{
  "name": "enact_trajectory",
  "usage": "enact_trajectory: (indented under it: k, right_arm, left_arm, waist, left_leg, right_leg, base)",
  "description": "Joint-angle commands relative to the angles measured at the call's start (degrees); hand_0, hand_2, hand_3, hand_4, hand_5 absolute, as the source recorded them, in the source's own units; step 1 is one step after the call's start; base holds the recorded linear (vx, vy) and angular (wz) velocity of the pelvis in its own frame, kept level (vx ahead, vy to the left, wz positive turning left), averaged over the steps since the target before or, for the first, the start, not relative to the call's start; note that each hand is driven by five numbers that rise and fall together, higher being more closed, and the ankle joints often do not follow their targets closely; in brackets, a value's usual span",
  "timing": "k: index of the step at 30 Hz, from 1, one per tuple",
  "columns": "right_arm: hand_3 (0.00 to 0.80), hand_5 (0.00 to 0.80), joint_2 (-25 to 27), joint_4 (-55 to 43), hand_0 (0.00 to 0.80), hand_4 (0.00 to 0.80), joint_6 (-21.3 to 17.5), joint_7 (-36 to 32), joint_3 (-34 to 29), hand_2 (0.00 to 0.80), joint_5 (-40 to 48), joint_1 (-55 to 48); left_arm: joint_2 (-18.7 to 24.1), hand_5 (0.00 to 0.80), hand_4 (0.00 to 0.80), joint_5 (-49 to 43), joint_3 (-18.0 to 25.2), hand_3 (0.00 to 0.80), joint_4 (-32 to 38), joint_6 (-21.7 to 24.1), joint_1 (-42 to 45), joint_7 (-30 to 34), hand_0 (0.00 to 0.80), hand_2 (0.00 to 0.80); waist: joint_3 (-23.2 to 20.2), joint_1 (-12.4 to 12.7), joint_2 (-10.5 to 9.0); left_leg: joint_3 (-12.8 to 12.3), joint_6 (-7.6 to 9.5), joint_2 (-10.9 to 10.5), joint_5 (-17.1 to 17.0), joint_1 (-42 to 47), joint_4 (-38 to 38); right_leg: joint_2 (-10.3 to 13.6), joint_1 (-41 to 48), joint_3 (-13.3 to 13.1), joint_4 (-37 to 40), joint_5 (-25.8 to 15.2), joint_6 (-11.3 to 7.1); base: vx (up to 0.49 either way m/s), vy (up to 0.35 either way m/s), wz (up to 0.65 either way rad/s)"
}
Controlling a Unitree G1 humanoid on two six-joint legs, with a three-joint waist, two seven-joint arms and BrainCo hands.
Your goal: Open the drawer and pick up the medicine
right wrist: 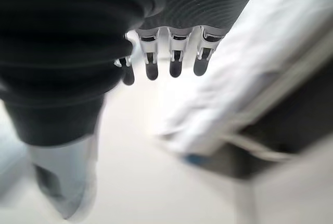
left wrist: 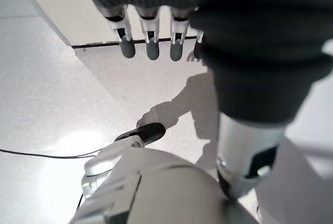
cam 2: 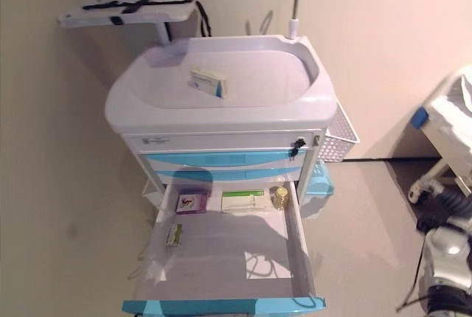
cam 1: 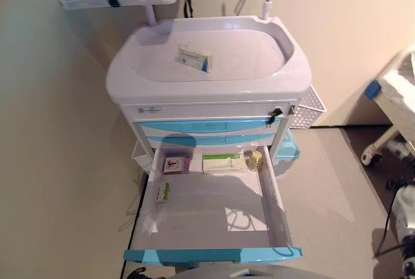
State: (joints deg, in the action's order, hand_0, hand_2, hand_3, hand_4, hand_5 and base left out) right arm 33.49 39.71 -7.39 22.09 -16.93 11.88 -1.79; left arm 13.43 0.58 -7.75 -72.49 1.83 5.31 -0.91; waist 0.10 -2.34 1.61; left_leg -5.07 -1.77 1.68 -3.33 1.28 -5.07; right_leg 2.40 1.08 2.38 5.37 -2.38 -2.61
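The cart's (cam 1: 207, 91) lower drawer (cam 1: 214, 220) is pulled all the way out, with a purple box (cam 1: 176, 163), a green-and-white medicine box (cam 1: 223, 162) and a small amber bottle (cam 1: 255, 159) along the back and a little green pack (cam 1: 162, 193) by the left wall. Another medicine box (cam 1: 195, 58) sits up on the cart top. Both hands are off to the sides holding nothing: left hand (left wrist: 151, 31) and right hand (right wrist: 166, 52) with fingers straight and relaxed.
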Motion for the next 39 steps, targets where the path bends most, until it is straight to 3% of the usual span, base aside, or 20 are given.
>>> enact_trajectory:
  k: [1, 5, 11, 12, 13, 14, 15, 16, 18, 23, 27, 33, 39]
  right_arm:
    - [0.000, 0.000, -0.4, 8.8, 0.000, 0.000, 0.9, -9.3, 7.4, 0.000, -3.8, 2.3]
    - [0.000, 0.000, -3.3, 22.1, 0.000, 0.000, 3.6, -14.9, 17.2, 0.000, -10.7, 2.0]
    - [0.000, 0.000, -6.1, 30.7, 0.000, 0.000, 5.0, -17.7, 24.1, 0.000, -15.2, 3.7]
    - [0.000, 0.000, -5.9, 31.3, 0.000, 0.000, 5.3, -18.5, 25.8, 0.000, -16.8, 4.1]
    - [0.000, 0.000, -4.9, 32.1, 0.000, 0.000, 5.4, -18.9, 26.9, 0.000, -17.5, 5.2]
    - [0.000, 0.000, -5.0, 32.1, 0.000, 0.000, 5.4, -18.9, 26.9, 0.000, -17.5, 5.3]
    - [0.000, 0.000, -3.7, 32.7, 0.000, 0.000, 5.4, -18.8, 28.0, 0.000, -18.1, 7.0]
    - [0.000, 0.000, -3.7, 32.8, 0.000, 0.000, 5.4, -18.8, 28.0, 0.000, -18.1, 7.0]
    - [0.000, 0.000, -1.9, 33.1, 0.000, 0.000, 5.5, -18.6, 29.2, 0.000, -18.3, 9.5]
    - [0.000, 0.000, -1.8, 34.3, 0.000, 0.000, 5.8, -17.9, 31.3, 0.000, -18.9, 12.4]
    - [0.000, 0.000, -3.0, 32.4, 0.000, 0.000, 5.4, -18.1, 33.1, 0.000, -18.3, 12.9]
    - [0.000, 0.000, -4.1, 30.7, 0.000, 0.000, 5.2, -18.8, 34.1, 0.000, -17.5, 12.0]
    - [0.000, 0.000, -4.2, 31.5, 0.000, 0.000, 5.6, -18.9, 34.0, 0.000, -16.6, 12.2]
  left_arm:
    - [0.2, 0.000, 0.000, -4.8, -2.0, 0.000, -4.4, 0.1, -2.1, 2.7, 0.000, 0.000]
    - [1.3, 0.000, 0.000, -6.1, -4.6, 0.000, -3.3, 0.4, -2.5, 4.3, 0.000, 0.000]
    - [3.2, 0.000, 0.000, -4.8, -7.1, 0.000, 1.8, 1.1, -2.8, 5.7, 0.000, 0.000]
    - [4.1, 0.000, 0.000, -4.1, -8.7, 0.000, 5.4, 1.7, -2.5, 6.5, 0.000, 0.000]
    - [6.9, 0.000, 0.000, -0.8, -11.3, 0.000, 15.6, 2.4, -1.4, 9.0, 0.000, 0.000]
    - [7.0, 0.000, 0.000, -0.8, -11.3, 0.000, 15.7, 2.3, -1.4, 9.0, 0.000, 0.000]
    - [11.0, 0.000, 0.000, 3.9, -13.9, 0.000, 27.3, 2.9, -0.4, 10.8, 0.000, 0.000]
    - [11.1, 0.000, 0.000, 4.0, -13.9, 0.000, 27.4, 2.8, -0.4, 10.8, 0.000, 0.000]
    - [19.7, 0.000, 0.000, 10.3, -16.4, 0.000, 44.3, 3.1, 0.9, 13.2, 0.000, 0.000]
    - [29.9, 0.000, 0.000, 16.1, -17.8, 0.000, 61.0, 1.9, 0.7, 16.0, 0.000, 0.000]
    - [32.9, 0.000, 0.000, 15.5, -19.4, 0.000, 64.4, 1.2, -3.6, 16.5, 0.000, 0.000]
    - [30.7, 0.000, 0.000, 12.7, -21.1, 0.000, 60.3, 1.0, -10.6, 14.2, 0.000, 0.000]
    - [23.6, 0.000, 0.000, 5.7, -25.7, 0.000, 46.3, 0.0, -23.3, 11.1, 0.000, 0.000]
  waist:
    - [0.3, 1.1, -1.32]
    - [1.6, 1.0, -0.30]
    - [4.4, 1.6, 0.81]
    - [5.6, 1.9, 1.16]
    - [8.7, 2.2, 2.08]
    - [8.6, 2.2, 2.03]
    - [12.1, 2.5, 2.64]
    - [11.9, 2.5, 2.61]
    - [14.8, 3.1, 3.39]
    - [15.5, 4.0, 4.57]
    - [16.2, 3.6, 4.59]
    - [16.8, 2.8, 3.72]
    - [17.2, 1.1, 2.48]
  left_leg:
    - [0.5, 2.12, -3.4, 4.3, 1.5, 0.1]
    - [0.9, 2.27, -3.3, 4.2, 2.0, 0.1]
    - [2.4, 2.23, -3.1, 3.4, 1.4, 0.3]
    - [2.8, 2.31, -3.0, 3.3, 0.7, 0.8]
    - [3.4, 2.61, -3.4, 3.6, -2.6, 4.5]
    - [3.4, 2.61, -3.5, 3.8, -2.9, 4.8]
    - [4.0, 2.71, -4.7, 4.7, -8.4, 11.3]
    - [4.0, 2.71, -4.7, 4.7, -8.8, 11.4]
    - [4.8, 3.19, -5.7, 6.4, -17.0, 19.4]
    - [4.9, 3.98, -6.2, 8.7, -26.0, 27.7]
    - [4.5, 4.18, -5.9, 9.9, -30.0, 31.3]
    - [3.8, 4.55, -5.7, 10.9, -32.2, 33.5]
    - [2.6, 4.86, -5.6, 12.1, -33.7, 34.9]
  right_leg:
    - [1.0, -1.7, 0.4, -2.7, -1.2, -3.52]
    - [1.2, -2.6, 0.6, -6.1, 0.6, -2.82]
    - [1.3, -4.2, 2.4, -9.1, 2.0, -2.34]
    - [1.3, -5.1, 2.7, -10.0, 2.2, -2.23]
    - [1.9, -8.1, 3.2, -13.6, 3.1, -1.93]
    - [1.9, -8.4, 3.2, -13.9, 3.2, -1.93]
    - [2.8, -12.4, 3.5, -18.6, 4.3, -1.37]
    - [2.8, -12.7, 3.5, -18.5, 4.2, -1.36]
    - [3.9, -18.8, 3.6, -24.7, 5.2, -0.81]
    - [4.6, -26.6, 2.8, -31.8, 7.4, 0.18]
    - [4.5, -30.6, 2.0, -35.3, 8.7, 0.89]
    - [4.3, -33.5, 1.2, -37.6, 9.6, 1.41]
    - [4.0, -35.5, 0.4, -38.1, 9.5, 1.24]
  base:
    - [-0.002, -0.009, -0.11]
    - [-0.008, -0.010, -0.10]
    - [-0.055, -0.020, 0.07]
    - [-0.224, 0.001, 0.26]
    - [-0.226, 0.001, 0.24]
    - [-0.387, -0.003, 0.28]
    - [-0.221, -0.011, 0.19]
    - [-0.388, -0.029, 0.32]
    - [-0.277, -0.031, 0.29]
    - [-0.093, -0.002, 0.27]
    - [-0.031, -0.008, 0.01]
    - [0.013, 0.021, -0.06]
    - [0.006, 0.030, -0.03]
